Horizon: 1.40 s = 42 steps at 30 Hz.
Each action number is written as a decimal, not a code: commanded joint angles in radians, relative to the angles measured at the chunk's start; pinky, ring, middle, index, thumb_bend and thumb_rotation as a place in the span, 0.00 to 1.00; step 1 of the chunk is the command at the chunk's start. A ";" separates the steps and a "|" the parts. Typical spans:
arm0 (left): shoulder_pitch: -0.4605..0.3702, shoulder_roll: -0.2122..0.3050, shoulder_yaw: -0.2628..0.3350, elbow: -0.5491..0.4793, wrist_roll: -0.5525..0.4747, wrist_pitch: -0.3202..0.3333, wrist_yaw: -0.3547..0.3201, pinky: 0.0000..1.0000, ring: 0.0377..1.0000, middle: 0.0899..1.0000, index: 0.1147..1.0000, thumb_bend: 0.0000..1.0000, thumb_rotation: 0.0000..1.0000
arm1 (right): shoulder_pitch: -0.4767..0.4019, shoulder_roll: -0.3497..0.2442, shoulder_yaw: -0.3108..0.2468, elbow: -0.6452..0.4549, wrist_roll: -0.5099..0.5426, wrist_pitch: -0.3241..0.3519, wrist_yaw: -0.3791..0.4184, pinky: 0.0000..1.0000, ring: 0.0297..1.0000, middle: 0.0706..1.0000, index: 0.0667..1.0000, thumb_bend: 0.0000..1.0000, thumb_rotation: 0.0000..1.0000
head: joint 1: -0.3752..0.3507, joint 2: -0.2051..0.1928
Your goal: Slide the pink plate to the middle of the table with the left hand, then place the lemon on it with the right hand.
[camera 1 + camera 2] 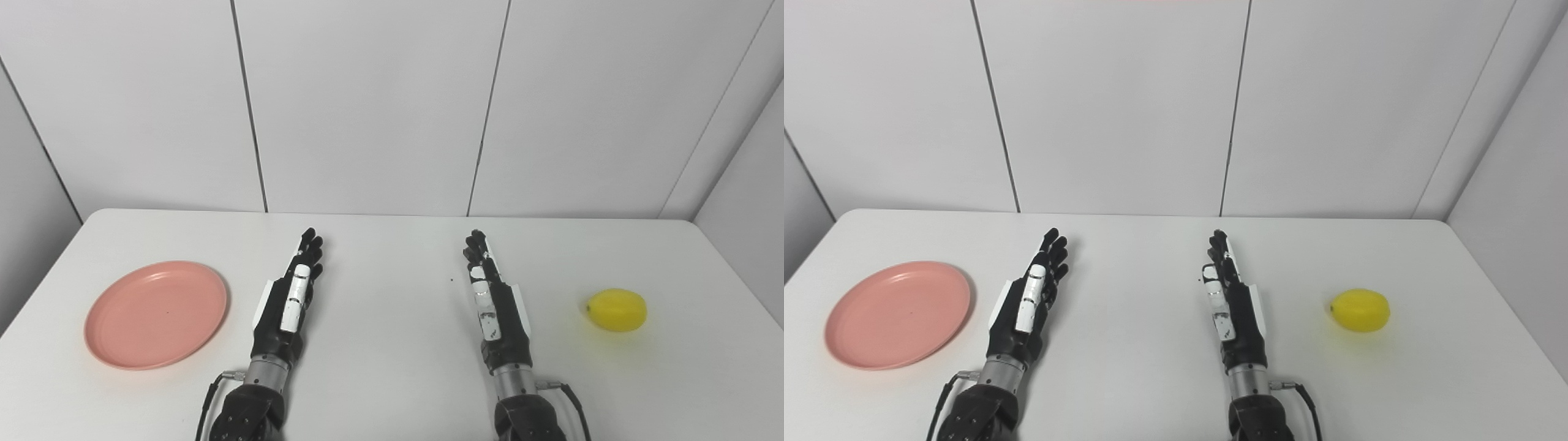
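The pink plate [156, 313] lies flat and empty on the left side of the white table [392, 392]. The yellow lemon [617, 310] lies on the right side of the table. My left hand [293, 300] rests just right of the plate, fingers stretched forward, open and empty. My right hand [492, 300] rests right of centre, well left of the lemon, fingers stretched forward, open and empty. Neither hand touches the plate or the lemon.
White wall panels [367, 104] stand behind the table's far edge. A tiny dark speck [451, 281] lies on the table left of my right hand. Cables [211, 392] run by both wrists.
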 commanded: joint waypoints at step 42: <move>0.012 -0.008 -0.008 0.025 0.013 -0.032 0.004 1.00 1.00 0.99 0.98 0.58 1.00 | 0.008 -0.005 -0.008 -0.001 0.022 -0.043 0.015 0.99 0.97 0.96 0.97 0.69 1.00 | 0.174 -0.048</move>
